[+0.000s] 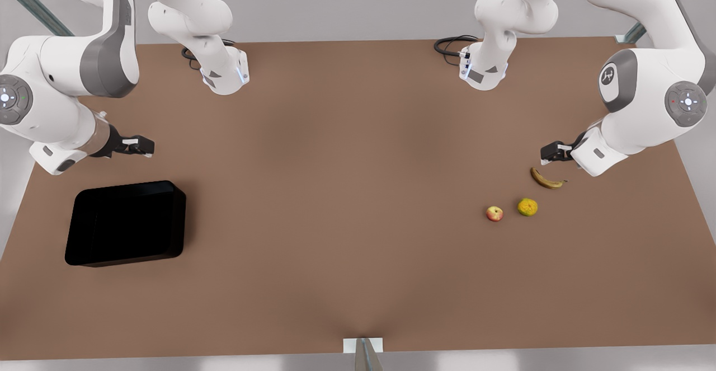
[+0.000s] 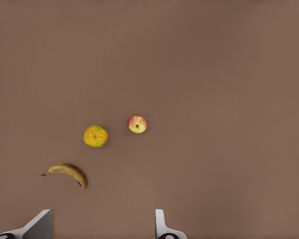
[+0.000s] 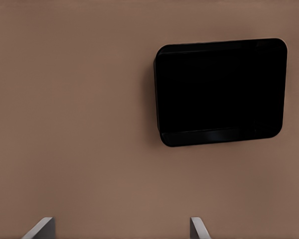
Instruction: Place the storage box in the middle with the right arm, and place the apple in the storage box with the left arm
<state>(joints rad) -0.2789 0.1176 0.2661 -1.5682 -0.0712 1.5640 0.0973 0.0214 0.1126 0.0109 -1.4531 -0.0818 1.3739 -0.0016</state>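
Observation:
The black storage box (image 1: 126, 222) lies empty on the brown table at the front view's left, and the right wrist view shows it (image 3: 219, 92) too. My right gripper (image 1: 140, 146) hovers open just behind the box, its fingers spread wide with nothing between them (image 3: 119, 228). The apple (image 1: 494, 213), red blush on yellow skin, sits at the front view's right and is seen again from the left wrist (image 2: 137, 123). Behind it and farther toward that side, my left gripper (image 1: 551, 151) hangs open and empty (image 2: 99, 226).
A yellow-green mottled fruit (image 1: 527, 207) (image 2: 95, 135) rests beside the apple, and a brown-spotted banana (image 1: 546, 179) (image 2: 67, 172) lies just below the left gripper. Both arm bases (image 1: 224, 77) (image 1: 484, 71) with cables stand at the table's back edge.

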